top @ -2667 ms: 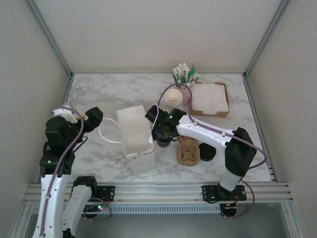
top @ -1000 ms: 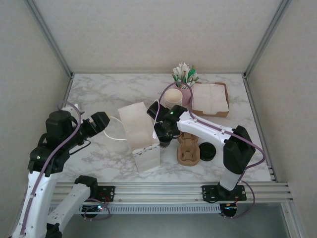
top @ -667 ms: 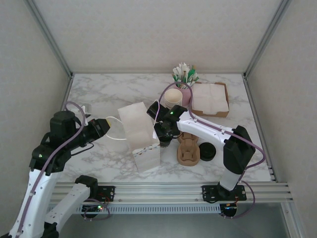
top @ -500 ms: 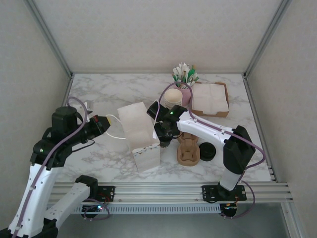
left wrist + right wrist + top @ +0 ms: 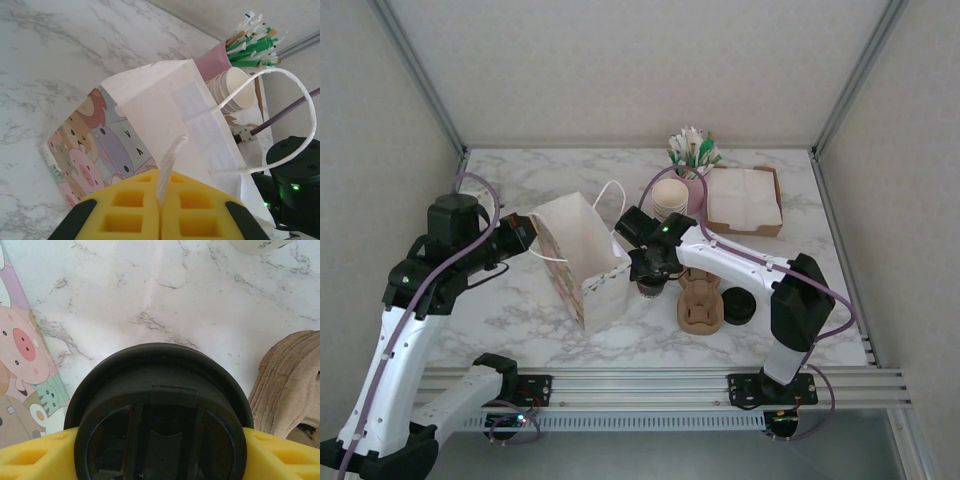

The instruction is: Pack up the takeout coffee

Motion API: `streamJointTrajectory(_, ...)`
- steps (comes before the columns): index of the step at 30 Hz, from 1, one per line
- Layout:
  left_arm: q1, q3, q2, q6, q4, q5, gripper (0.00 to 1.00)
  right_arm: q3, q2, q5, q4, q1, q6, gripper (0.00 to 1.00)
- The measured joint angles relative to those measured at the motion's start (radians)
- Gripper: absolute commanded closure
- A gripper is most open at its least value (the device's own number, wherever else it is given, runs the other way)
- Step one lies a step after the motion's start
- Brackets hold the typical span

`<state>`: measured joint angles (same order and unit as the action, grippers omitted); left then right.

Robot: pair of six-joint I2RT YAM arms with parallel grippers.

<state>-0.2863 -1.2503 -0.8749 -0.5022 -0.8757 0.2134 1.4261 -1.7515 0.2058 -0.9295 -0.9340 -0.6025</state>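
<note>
The right gripper [image 5: 650, 272], clasping the round black-lidded takeout coffee cup [image 5: 159, 405], stood just right of the white paper bag [image 5: 575, 250], whose white cord handle [image 5: 169, 160] the left gripper [image 5: 160, 195] held pinched.

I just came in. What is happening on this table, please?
Two robot arms are working on a takeout order. The left gripper is shut on a white cord handle of the cartoon-printed paper bag. The right gripper, beside the bag and next to the pulp cup carrier, holds a black lid between its pads. What is under the lid is hidden.
</note>
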Motion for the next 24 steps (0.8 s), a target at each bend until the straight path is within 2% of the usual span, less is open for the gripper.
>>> streamJointTrajectory(12, 0.019, 0.008, 0.021, 0.073, -0.040, -0.117, 1.00, 0.029, -0.028, 0.055, -0.008, -0.009, -0.013, 0.28)
streamJointTrajectory(18, 0.054, 0.040, 0.025, 0.101, -0.038, -0.107, 1.00, 0.039, -0.042, 0.098, -0.008, -0.014, -0.027, 0.27)
streamJointTrajectory(24, 0.085, 0.084, 0.038, 0.120, -0.008, -0.053, 1.00, 0.003, -0.011, 0.089, 0.017, -0.013, -0.041, 0.27)
